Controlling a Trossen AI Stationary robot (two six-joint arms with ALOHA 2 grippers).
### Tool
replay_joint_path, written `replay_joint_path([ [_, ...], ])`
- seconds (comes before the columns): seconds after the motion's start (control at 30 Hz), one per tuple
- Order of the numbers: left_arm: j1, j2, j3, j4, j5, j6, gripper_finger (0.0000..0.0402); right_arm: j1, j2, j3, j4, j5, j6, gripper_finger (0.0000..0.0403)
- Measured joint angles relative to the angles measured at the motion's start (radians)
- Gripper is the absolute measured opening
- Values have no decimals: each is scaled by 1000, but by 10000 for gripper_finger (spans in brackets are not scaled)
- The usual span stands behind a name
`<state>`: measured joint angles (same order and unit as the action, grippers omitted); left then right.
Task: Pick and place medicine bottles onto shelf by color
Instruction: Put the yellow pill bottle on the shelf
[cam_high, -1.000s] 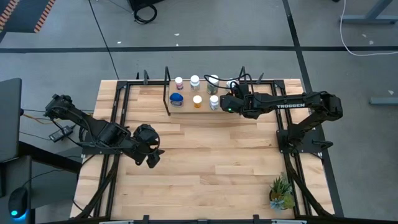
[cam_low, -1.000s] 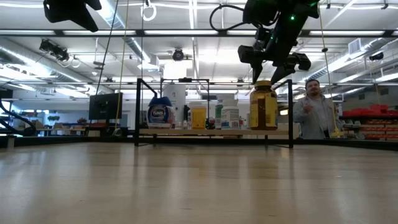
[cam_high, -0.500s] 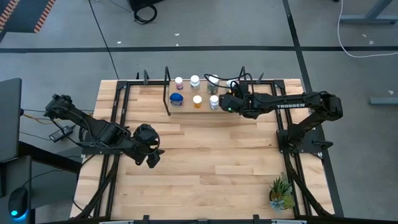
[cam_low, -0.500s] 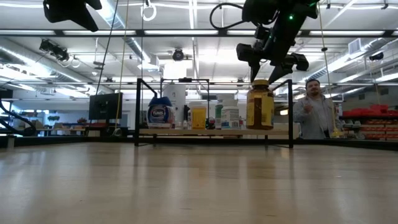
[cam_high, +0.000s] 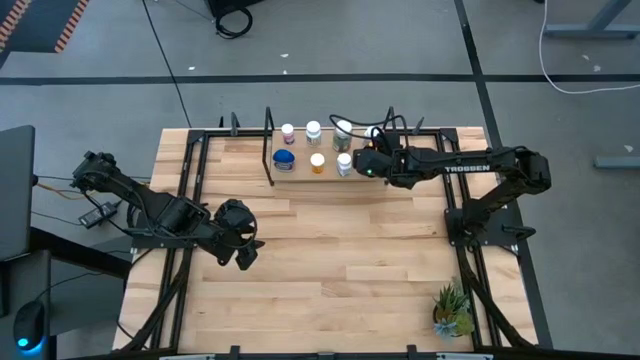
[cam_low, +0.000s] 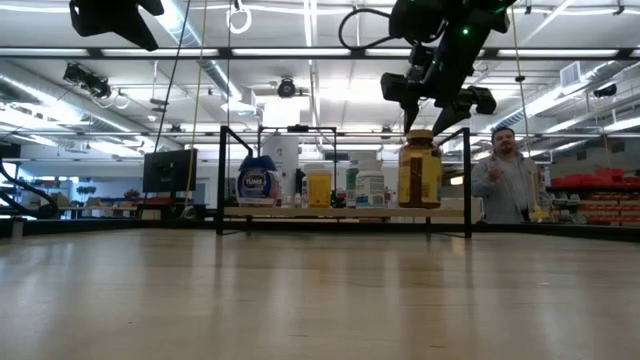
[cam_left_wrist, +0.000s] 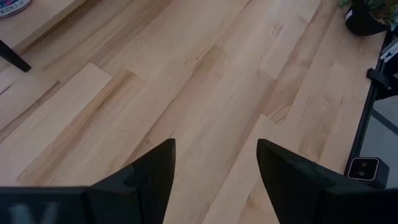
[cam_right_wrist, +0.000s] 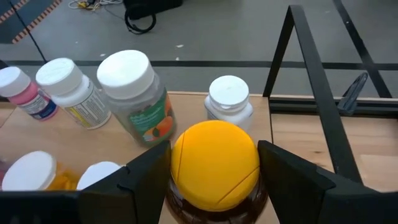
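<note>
The shelf (cam_high: 300, 173), a light-wood board with black uprights, stands at the table's far middle. Several white-capped bottles, a blue-lidded one (cam_high: 285, 158) and a small orange one (cam_high: 317, 160) stand on it. My right gripper (cam_high: 363, 165) is over the shelf's right end, shut on the amber bottle (cam_low: 420, 175) with the yellow cap (cam_right_wrist: 214, 162). A small white bottle (cam_right_wrist: 229, 99) and a larger one with a green label (cam_right_wrist: 138, 99) stand just beyond it. My left gripper (cam_high: 243, 252) is open and empty over the bare table, left of the middle. My right gripper pinches the amber bottle's yellow cap (cam_right_wrist: 249, 165) between its two fingers (cam_right_wrist: 280, 177), one on each side. The fingers slant down from the table's right. The bottle is upright, its base at the level of the shelf board (cam_low: 300, 211); whether it rests there I cannot tell.
A small potted plant (cam_high: 452, 310) stands at the table's near right corner. A black upright (cam_right_wrist: 280, 56) of the shelf rises close beside the held bottle. A person (cam_low: 505, 175) stands in the room behind the table. Bare tabletop lies in front of the shelf.
My right gripper has gone a little toward the table's left edge along the shelf, carrying the amber bottle with it; the bottle stays upright.
</note>
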<state>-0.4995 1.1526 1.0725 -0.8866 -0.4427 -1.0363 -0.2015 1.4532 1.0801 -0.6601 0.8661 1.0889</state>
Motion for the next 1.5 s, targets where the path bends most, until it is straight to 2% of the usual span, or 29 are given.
replay_joint_path([
  [0.37, 0, 0, 0, 0, 0, 1, 231, 1, 0, 1, 2, -31, -8, 244],
  [1.0, 0, 0, 0, 0, 0, 0, 231, 2, -1, 62, 1, -87, -146, 244],
  [1.5, 0, 0, 0, 0, 0, 0, 231, 2, -1, 62, -3, -121, -151, 244],
])
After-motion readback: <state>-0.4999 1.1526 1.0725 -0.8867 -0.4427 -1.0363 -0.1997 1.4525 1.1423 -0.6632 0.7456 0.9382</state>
